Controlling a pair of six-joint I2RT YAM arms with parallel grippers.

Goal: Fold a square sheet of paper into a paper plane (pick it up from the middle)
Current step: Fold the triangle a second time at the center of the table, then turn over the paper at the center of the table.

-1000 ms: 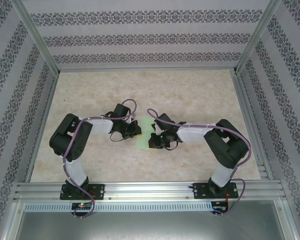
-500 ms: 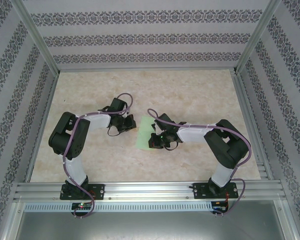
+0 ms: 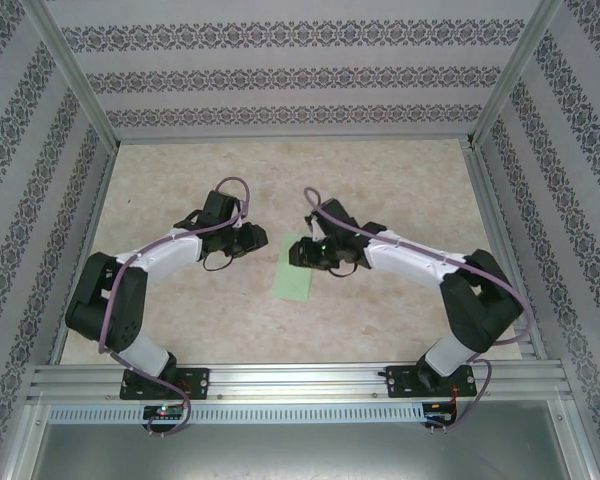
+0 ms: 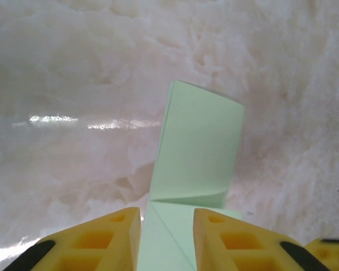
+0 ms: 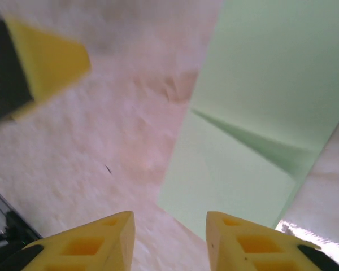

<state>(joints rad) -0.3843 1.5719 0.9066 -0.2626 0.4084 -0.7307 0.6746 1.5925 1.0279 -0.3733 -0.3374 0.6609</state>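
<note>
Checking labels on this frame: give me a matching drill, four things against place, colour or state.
Things:
1. paper
2. left claw
3. right claw
4. table

Descriptions:
A. marbled beige surface
B. pale green, creased, lying on the table between the two arms
C. open, over the far end of the paper in the top view
D. open, just off the paper's left side in the top view

Pairs: 1-B, 2-D, 3-C, 4-A
</note>
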